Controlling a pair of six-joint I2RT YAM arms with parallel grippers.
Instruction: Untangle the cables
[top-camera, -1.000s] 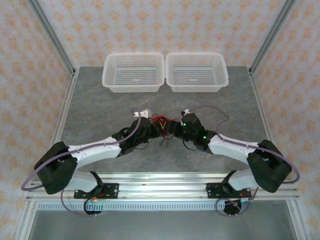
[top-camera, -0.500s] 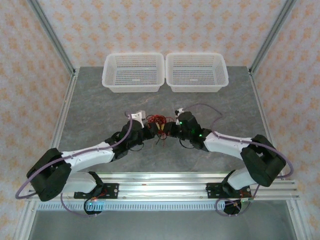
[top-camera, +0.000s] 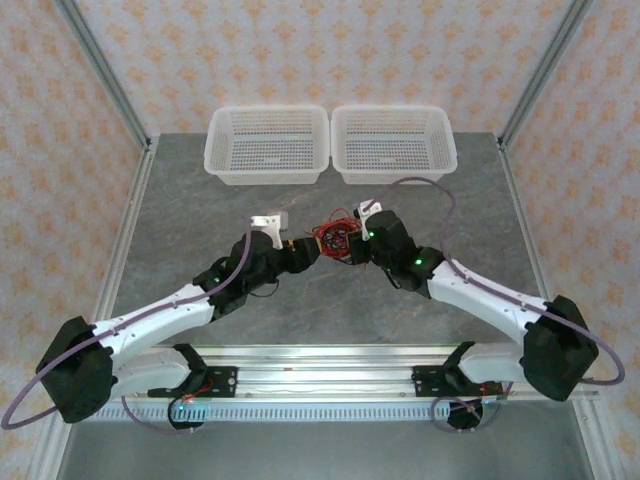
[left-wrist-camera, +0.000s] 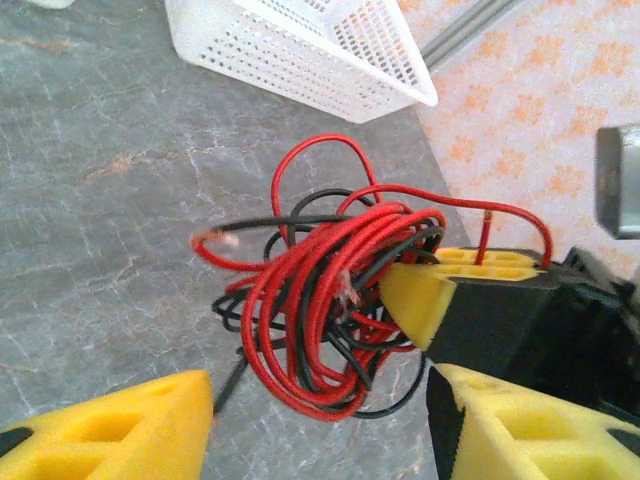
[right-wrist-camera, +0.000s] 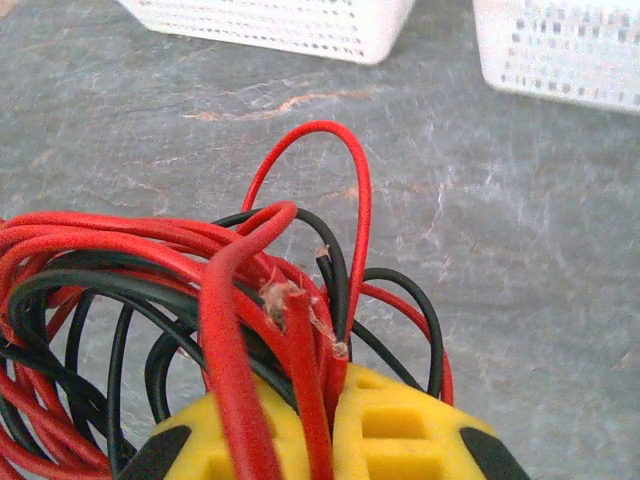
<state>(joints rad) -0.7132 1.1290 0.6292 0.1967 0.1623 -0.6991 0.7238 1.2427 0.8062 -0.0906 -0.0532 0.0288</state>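
Grey marbled bench (top-camera: 200, 200) with patterned walls around it, a left-hand basket (top-camera: 268, 145) and a right-hand basket (top-camera: 393, 143) at the far edge. Top view: the cables (top-camera: 333, 238), one tight red-and-black knot, hang above mid-bench between the left claw (top-camera: 300, 250) and the right claw (top-camera: 352, 245). Against the frame one second back, both arms reach farther out and the knot sits closer to the baskets. The grip has also changed sides: the left claw held then and the right stood open, both were closed half a second ago, and now the right holds alone. Judgement: a hand-over, freeing the left arm to pick out a single strand. Left wrist view: the left claw (left-wrist-camera: 320, 400) stands open, its yellow fingers well apart at the bottom of the frame, with the lowest loops of the knot hanging between the tips. The right claw (left-wrist-camera: 405, 290) is closed on strands at the knot's right side. Right wrist view: the right claw (right-wrist-camera: 325, 420) is clamped on red strands, and black ones loop just beside the pads. Hard to make out: how many strands are pinched, and the far side of the knot. It is lifted well clear of the bench. No strand can be traced end to end.
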